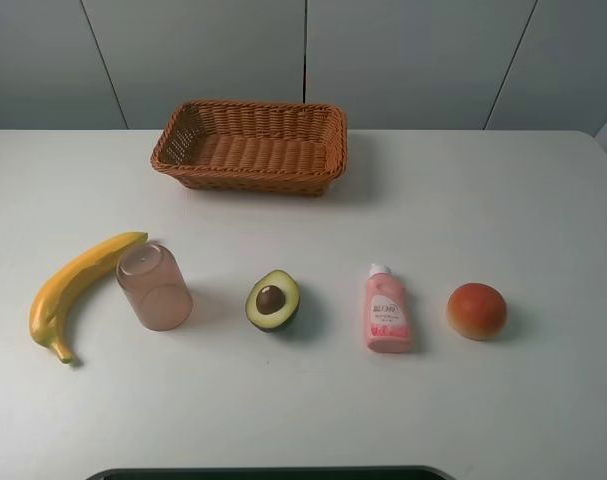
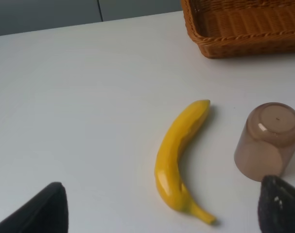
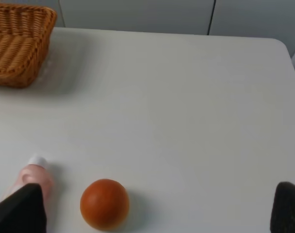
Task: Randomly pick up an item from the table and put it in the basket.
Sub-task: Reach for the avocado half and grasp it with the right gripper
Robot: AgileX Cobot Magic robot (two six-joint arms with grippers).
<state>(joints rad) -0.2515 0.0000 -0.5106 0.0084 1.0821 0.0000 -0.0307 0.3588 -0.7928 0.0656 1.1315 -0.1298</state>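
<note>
The white tabletop (image 1: 503, 210) fills the high view. On it, at 12 o'clock, sits the brown wicker basket (image 1: 251, 146), with only its woven floor showing inside.

The other things lie in a row across the near half, from 9 to 3 o'clock. The banana (image 1: 73, 285) is at the 9 o'clock end, its stalk toward me. Just beside it, at its 3 o'clock, is the pinkish clear cup (image 1: 155, 288), which seems to stand mouth down. My left wrist view shows a gap between the two. The pink bottle (image 1: 386, 310) lies flat past the middle, with its white cap pointing to 12 o'clock. The avocado (image 1: 273, 300) rests between cup and bottle, apart from both. It lies cut face up with the pit showing, and the basket is well off at its 12 o'clock. The orange-red fruit (image 1: 476, 310) sits at the 3 o'clock end, near the bottle.

My left fingers (image 2: 40, 211) are spread wide and hold nothing, above the tabletop near the banana and cup. My right fingers (image 3: 18, 211) are likewise spread and bare, near the fruit and the bottle's cap.
</note>
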